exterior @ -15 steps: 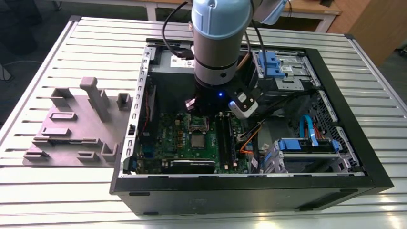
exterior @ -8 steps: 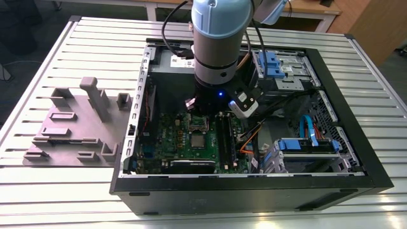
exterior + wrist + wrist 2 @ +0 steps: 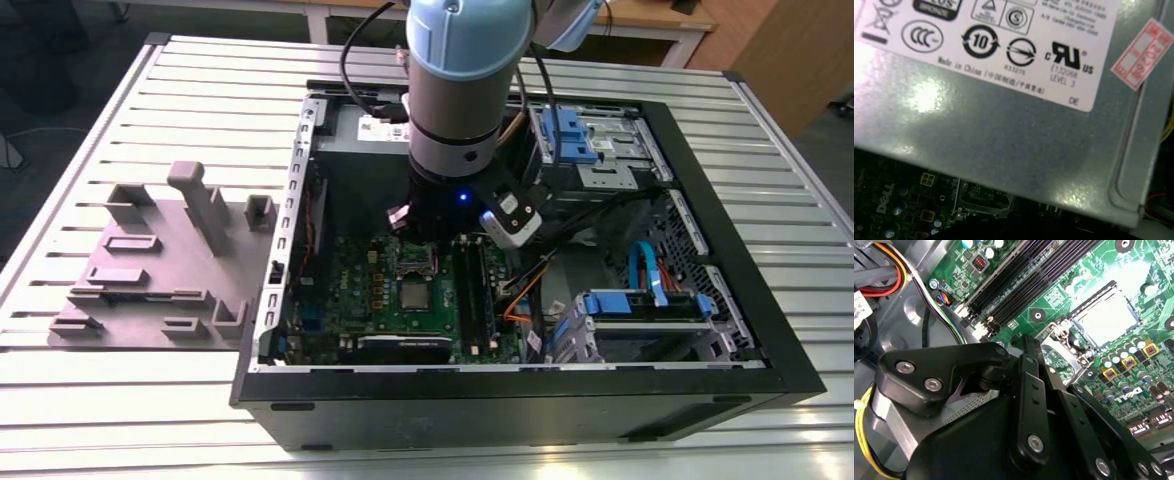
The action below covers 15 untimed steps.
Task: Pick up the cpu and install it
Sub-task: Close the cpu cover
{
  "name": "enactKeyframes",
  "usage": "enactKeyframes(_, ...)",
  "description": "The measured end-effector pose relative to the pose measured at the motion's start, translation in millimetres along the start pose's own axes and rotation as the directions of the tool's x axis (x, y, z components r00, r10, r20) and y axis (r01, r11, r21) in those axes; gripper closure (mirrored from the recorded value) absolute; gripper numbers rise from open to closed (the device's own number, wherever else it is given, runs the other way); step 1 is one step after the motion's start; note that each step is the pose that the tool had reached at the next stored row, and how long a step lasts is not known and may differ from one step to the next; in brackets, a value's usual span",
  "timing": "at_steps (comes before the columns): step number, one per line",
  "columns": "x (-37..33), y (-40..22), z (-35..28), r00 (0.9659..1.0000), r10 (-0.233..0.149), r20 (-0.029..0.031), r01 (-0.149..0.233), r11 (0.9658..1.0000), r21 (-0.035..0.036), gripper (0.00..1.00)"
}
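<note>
Arm hangs down into case on slatted table, gripper low over mobo and just off the PSU edge; gripper is closed, holding nothing. The cpu lies on the mobo, silver top up. It looks to sit inside the socket frame, apart from the gripper, w/ the hinged plate standing open btw the two. My read: install is at the seating stage, cpu down but plate not yet shut. To do this well the cpu should lie flat and square in the frame, no corner riding up. Any motion near it wants to be straight up/down, not sideways, and w/o pushing, since contacts under it prob bend easily. Gripper links should stay off the open plate, the memory slots beside the socket and the cables nearby. Containers, big to small: case holds PSU at the far end in exterior view, mobo on its floor, drive cages w/ blue clips on exterior view's right, plus loose cables. Grey rack sits outside case on exterior view's left, can't tell what's in its slots. Socket seems to hold the cpu
</note>
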<state>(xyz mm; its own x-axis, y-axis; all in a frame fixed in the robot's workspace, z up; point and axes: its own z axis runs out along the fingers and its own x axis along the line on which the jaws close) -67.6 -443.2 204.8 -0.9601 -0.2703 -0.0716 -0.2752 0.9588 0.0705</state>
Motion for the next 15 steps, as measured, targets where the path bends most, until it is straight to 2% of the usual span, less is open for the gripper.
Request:
enactKeyframes(3,-0.1,-0.1,-0.5,1.0,0.0,-0.0006,0.0,1.0,-0.0004,0.9)
enactKeyframes(9,-0.8,-1.6,-6.4,1.0,0.001,-0.0057,-0.001,1.0,-0.0036,0.9)
enactKeyframes(13,-8.5,-3.9,-6.1,1.0,0.0,-0.0066,0.0,1.0,-0.0038,0.9)
enactKeyframes(15,-9.7,-4.2,-5.5,1.0,0.0,-0.0095,-0.001,1.0,-0.004,0.9)
